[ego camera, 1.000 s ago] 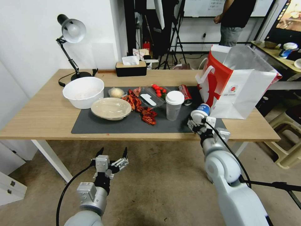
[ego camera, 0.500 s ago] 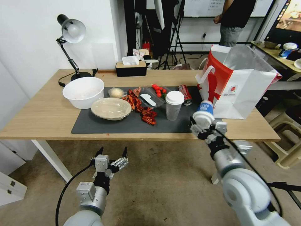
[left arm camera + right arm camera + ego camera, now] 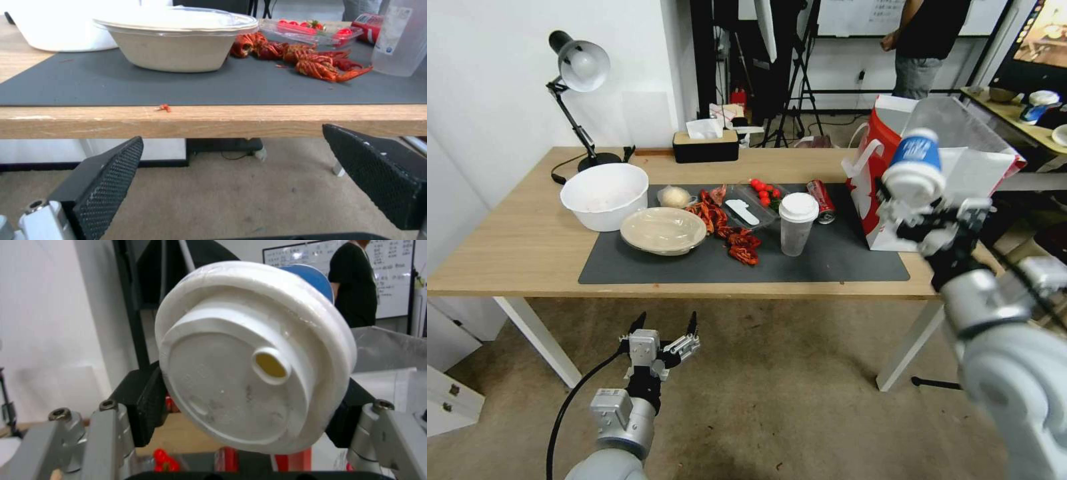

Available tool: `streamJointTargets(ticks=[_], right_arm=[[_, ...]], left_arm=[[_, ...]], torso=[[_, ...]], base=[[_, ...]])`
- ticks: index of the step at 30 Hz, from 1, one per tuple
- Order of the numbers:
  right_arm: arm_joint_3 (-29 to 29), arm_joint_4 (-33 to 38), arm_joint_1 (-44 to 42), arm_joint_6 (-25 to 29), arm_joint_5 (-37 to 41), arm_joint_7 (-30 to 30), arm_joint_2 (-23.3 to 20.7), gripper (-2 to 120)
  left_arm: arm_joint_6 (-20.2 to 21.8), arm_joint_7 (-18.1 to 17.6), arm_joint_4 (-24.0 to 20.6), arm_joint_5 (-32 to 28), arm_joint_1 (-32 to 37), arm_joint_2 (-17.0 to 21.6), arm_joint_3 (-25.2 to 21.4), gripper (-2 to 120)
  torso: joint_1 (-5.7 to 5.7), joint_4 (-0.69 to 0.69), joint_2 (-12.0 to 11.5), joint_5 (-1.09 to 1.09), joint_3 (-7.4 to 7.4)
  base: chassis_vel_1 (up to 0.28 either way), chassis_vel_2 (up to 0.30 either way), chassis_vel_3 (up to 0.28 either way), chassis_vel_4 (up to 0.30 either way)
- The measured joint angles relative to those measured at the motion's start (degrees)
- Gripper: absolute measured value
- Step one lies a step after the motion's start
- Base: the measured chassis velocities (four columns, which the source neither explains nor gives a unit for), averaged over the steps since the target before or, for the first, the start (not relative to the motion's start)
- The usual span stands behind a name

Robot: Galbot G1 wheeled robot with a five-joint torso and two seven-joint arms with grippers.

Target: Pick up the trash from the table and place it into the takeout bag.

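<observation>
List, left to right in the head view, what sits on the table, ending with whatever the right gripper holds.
Black desk lamp → white mixing bowl → beige lidded bowl → red crayfish leftovers → clear cup with white lid → red soda can → blue-white paper cup in the right gripper.

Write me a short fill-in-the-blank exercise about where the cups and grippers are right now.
1. The right gripper holds the blue-white ____.
2. That cup is raised in front of the white and red ____.
3. The left gripper hangs open below the ____ edge.
4. The clear cup stands on the dark grey ____.

Missing words: cup; bag; table; mat
</observation>
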Motion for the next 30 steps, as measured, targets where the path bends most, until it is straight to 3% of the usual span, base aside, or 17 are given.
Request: streamJointTargets(ticks=[10, 14, 21, 30], right_arm=[[-4.07, -13.94, 17.56, -1.39, 11.81, 5.82, -5.67, 67], [-6.22, -20.70, 24.96, -3.44, 14.74, 7.73, -6.32, 67], [-8.93, -26.45, 29.01, -5.94, 16.50, 9.93, -5.57, 67], [-10.13, -27.69, 29.59, -6.81, 15.08, 10.15, -4.76, 96]], left_arm=[[-0.01, 0.02, 0.32, -0.08, 0.04, -0.27, -0.10, 100], [-0.05, -0.08, 0.82, -0.10, -0.06, -0.27, 0.07, 100], [-0.06, -0.17, 1.09, -0.16, -0.21, -0.16, 0.07, 100], [0.04, -0.38, 1.19, -0.41, -0.29, 0.11, -0.05, 100]], torso=[[0.00, 0.00, 0.00, -0.01, 0.01], [0.00, -0.01, 0.00, -0.02, 0.00], [0.00, -0.01, 0.00, -0.01, 0.00], [-0.01, -0.01, 0.00, -0.02, 0.00]], base=[[0.000, 0.000, 0.000, 0.000], [0.000, 0.000, 0.000, 0.000], [0.000, 0.000, 0.000, 0.000], [0.000, 0.000, 0.000, 0.000]])
